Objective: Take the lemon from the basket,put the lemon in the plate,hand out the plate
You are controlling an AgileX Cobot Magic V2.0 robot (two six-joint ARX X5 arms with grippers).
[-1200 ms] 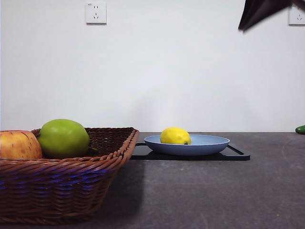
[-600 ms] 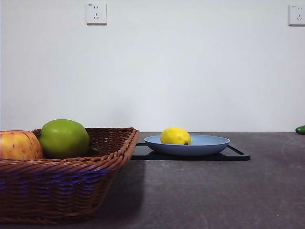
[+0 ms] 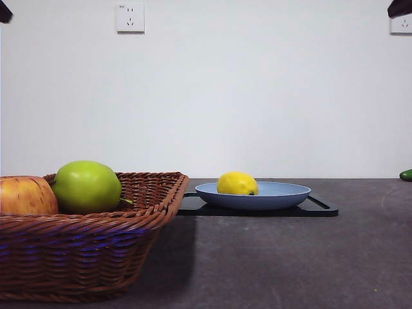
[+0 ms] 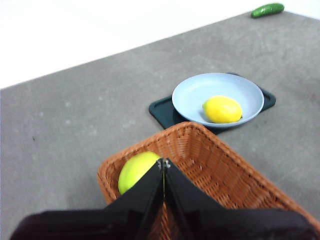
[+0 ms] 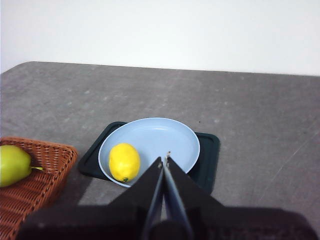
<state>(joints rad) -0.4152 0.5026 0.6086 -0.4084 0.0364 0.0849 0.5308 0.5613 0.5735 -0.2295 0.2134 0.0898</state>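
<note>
lemon [image 3: 237, 183] lies in the light-blue plate [image 3: 283, 194], toward its left side in the front view, on its side, touching nothing but the plate. Long axis: runs roughly left-right in the front view; small dark stem end shows low at its right end there. Plate sits on a flat black tray [image 3: 320, 208] on the grey table [image 3: 290, 257]; plate holds 1 fruit only.

basket [image 3: 90, 251] stands near left, just beside the tray. 2 fruits visible in it: green apple [image 3: 86, 187] and, left of it, reddish-yellow apple [image 3: 24, 196], touching each other.

left gripper [image 4: 163, 172] is raised above the basket, jaws pressed together, holding nothing. right gripper [image 5: 164, 167] is raised to the right of the plate and short of it, jaws pressed together, empty, not touching plate or lemon. Front view shows only black tips at both top corners.

small green vegetable [image 3: 405, 174] lies far right on the table, well apart from the tray.
</note>
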